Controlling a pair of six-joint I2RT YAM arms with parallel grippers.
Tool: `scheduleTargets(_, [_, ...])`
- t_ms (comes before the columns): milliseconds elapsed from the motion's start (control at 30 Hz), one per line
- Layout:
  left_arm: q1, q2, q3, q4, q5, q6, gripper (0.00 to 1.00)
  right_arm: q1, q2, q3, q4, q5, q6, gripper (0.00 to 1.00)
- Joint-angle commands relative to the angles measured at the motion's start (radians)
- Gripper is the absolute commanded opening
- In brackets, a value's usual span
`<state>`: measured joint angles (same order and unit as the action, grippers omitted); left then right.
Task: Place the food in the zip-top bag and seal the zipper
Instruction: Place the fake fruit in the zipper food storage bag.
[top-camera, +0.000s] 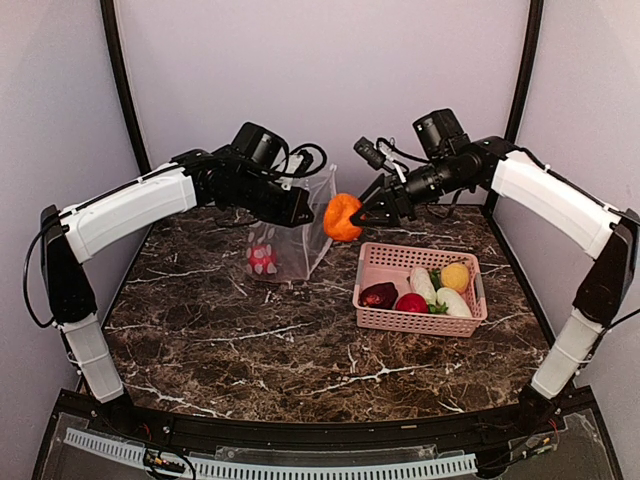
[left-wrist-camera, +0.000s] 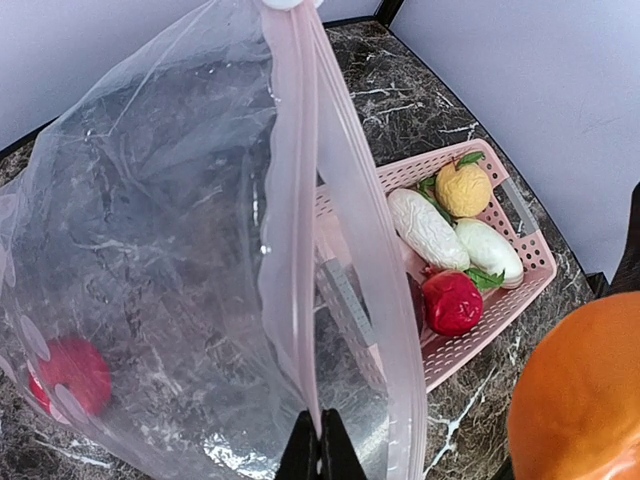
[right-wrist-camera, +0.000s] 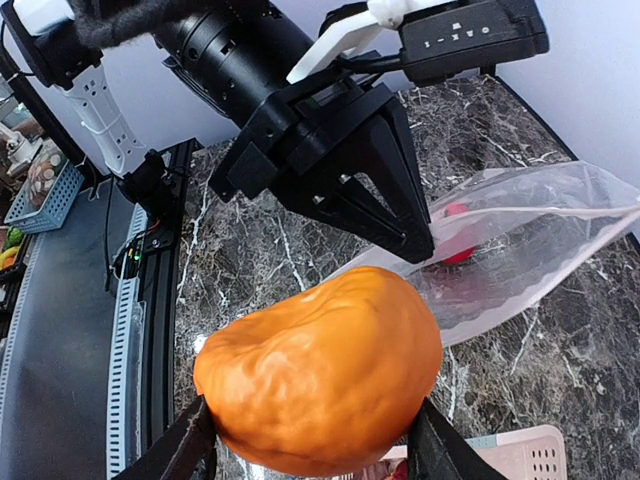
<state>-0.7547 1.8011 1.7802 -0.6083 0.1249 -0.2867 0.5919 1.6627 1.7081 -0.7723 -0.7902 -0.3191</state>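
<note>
My left gripper (top-camera: 305, 208) (left-wrist-camera: 321, 450) is shut on the pinkish zipper (left-wrist-camera: 300, 200) of the clear zip-top bag (top-camera: 290, 245) (left-wrist-camera: 150, 250) (right-wrist-camera: 530, 240) and holds it up off the table with the mouth gaping. One red food piece (top-camera: 262, 258) (left-wrist-camera: 70, 372) (right-wrist-camera: 460, 254) lies inside the bag. My right gripper (top-camera: 352, 218) (right-wrist-camera: 312, 440) is shut on an orange food piece (top-camera: 341, 216) (right-wrist-camera: 320, 375) (left-wrist-camera: 580, 400), in the air just right of the bag's mouth.
A pink slotted basket (top-camera: 380, 262) (left-wrist-camera: 480, 340) stands right of the bag. It holds a maroon piece (top-camera: 378, 295), a red piece (top-camera: 411, 303) (left-wrist-camera: 452, 302), two white-green pieces (top-camera: 422, 284) (top-camera: 453, 301) and a yellow piece (top-camera: 455, 276) (left-wrist-camera: 463, 189). Walls close in the dark marble table (top-camera: 250, 340).
</note>
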Motion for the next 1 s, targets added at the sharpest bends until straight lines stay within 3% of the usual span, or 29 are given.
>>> scheduleTargets(0, [0.001, -0.016, 0.028, -0.039, 0.036, -0.016, 0.01, 0.025, 0.054, 0.044, 0.040, -0.022, 0.010, 0.53])
scheduleTargets(333, [-0.013, -0.038, 0.050, -0.087, 0.027, -0.006, 0.01, 0.028, 0.195, 0.080, 0.077, 0.147, 0.041, 0.53])
scheduleTargets(600, [-0.018, -0.034, 0.034, -0.062, 0.045, -0.019, 0.01, 0.044, 0.216, 0.113, 0.092, 0.228, 0.082, 0.55])
scheduleTargets(700, [-0.018, -0.017, 0.038, -0.046, 0.053, -0.035, 0.01, 0.068, 0.238, 0.147, 0.090, 0.266, 0.095, 0.63])
scheduleTargets(800, [-0.018, -0.014, 0.040, -0.037, 0.051, -0.041, 0.01, 0.071, 0.259, 0.186, 0.070, 0.274, 0.117, 0.78])
scheduleTargets(867, [-0.018, -0.016, 0.040, -0.038, 0.037, -0.041, 0.01, 0.071, 0.251, 0.201, 0.054, 0.270, 0.124, 0.93])
scheduleTargets(967, [-0.018, -0.021, 0.039, -0.055, 0.004, -0.034, 0.01, 0.071, 0.184, 0.178, 0.049, 0.261, 0.108, 0.95])
